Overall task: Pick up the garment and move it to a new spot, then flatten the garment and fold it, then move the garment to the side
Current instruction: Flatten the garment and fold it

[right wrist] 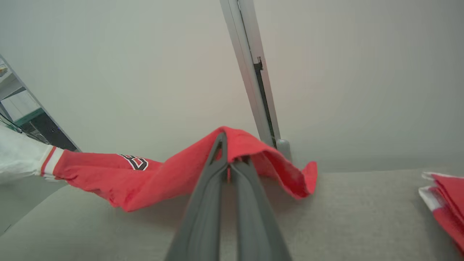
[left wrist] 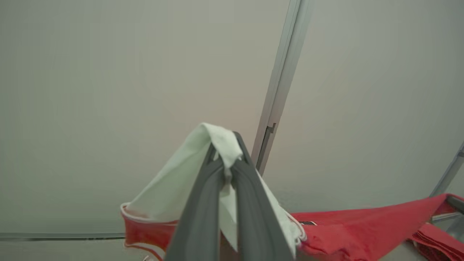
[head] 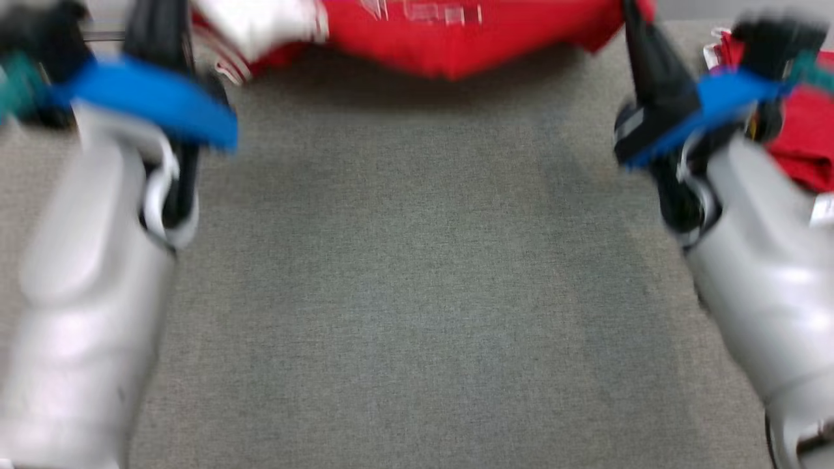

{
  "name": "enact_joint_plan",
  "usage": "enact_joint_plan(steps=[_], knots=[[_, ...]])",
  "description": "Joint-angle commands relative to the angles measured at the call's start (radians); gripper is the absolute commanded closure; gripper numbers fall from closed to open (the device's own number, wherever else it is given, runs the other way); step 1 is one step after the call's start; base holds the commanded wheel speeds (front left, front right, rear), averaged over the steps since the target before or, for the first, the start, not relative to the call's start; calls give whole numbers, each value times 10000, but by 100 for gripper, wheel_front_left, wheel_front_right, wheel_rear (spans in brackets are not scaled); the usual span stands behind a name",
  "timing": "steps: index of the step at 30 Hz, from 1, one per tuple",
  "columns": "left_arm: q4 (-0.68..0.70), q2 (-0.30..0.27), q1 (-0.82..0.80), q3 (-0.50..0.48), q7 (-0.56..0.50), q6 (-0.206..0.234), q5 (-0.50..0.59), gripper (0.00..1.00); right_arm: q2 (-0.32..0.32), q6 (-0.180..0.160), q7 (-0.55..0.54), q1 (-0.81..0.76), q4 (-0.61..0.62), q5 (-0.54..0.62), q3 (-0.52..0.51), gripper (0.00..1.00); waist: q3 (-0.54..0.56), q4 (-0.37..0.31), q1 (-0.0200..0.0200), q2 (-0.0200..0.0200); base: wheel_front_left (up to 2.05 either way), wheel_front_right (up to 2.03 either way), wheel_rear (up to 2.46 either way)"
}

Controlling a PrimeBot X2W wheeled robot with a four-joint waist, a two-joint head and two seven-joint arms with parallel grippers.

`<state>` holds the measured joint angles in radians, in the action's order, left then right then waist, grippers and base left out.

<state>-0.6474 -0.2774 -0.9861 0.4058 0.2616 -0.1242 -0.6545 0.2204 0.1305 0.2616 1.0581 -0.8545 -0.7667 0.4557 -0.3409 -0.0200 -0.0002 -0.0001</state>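
Right now the left gripper [left wrist: 226, 148] is clenching a white sleeve [left wrist: 174, 185] of the red garment [head: 456, 39]. The right gripper [right wrist: 228, 154] is clamping the red cloth at the opposite end, with fabric bunching over its tips. Between them the garment is hanging as a sagging span above the far edge of the grey table [head: 417, 273], its middle drooping lowest. Whether that belly is brushing the surface is hard to tell. A stack of folded red clothes [head: 808, 137] is sitting at the table's right edge, close beside the right arm.

As I am judging it, several things could be going wrong from here:

- **Losing a corner:** each grip is taking only a small pinch of cloth, so a quick pull apart could be slipping one end free and dropping that side.
- **Twisted sleeve:** the left hold is on a sleeve, not the body, so laying the garment down from here is likely leaving that sleeve twisted or tucked under.
- **Wrinkles:** lowering with this much slack is inviting creases across the middle.
- **Knocking the stack:** the right arm swinging outward is risking a bump against the folded stack.
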Motion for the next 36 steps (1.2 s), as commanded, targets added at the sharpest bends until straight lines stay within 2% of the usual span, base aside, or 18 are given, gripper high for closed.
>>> enact_joint_plan(steps=[1, 9, 16, 21, 29, 36], knots=[[559, 54, 1209, -502, 40, 115, 202, 100, 150, 7, 41, -1007, 423, -221, 63, 100, 183, -39, 2, 1, 0, 0, 0], [2959, 711, 6372, -2302, 42, 393, 1413, 100, 503, 7, 39, -4773, 2047, -1012, 41, 100, 981, -19, 2, 1, 0, 0, 0], [4206, 1627, 9735, -3156, 43, 289, 1760, 100, 594, 7, 38, -7778, 2818, -1517, -116, 100, 2244, 119, 2, 1, 0, 0, 0], [4856, 1928, 11604, -3426, 43, 396, 2062, 100, 581, 7, 39, -9670, 3365, -1723, -552, 100, 3056, 249, 2, 1, 0, 0, 0], [5339, 1980, 12931, -3049, 41, 409, 2256, 100, 716, 7, -567, -11420, 4414, -1441, -1219, 100, 3316, 282, 2, 1, 0, 0, 0], [5442, 1773, 12582, -2778, -73, 352, 2430, 100, 395, 7, -1516, -11767, 5319, -963, -1903, 100, 3204, 163, 2, 1, 0, 0, 0]])
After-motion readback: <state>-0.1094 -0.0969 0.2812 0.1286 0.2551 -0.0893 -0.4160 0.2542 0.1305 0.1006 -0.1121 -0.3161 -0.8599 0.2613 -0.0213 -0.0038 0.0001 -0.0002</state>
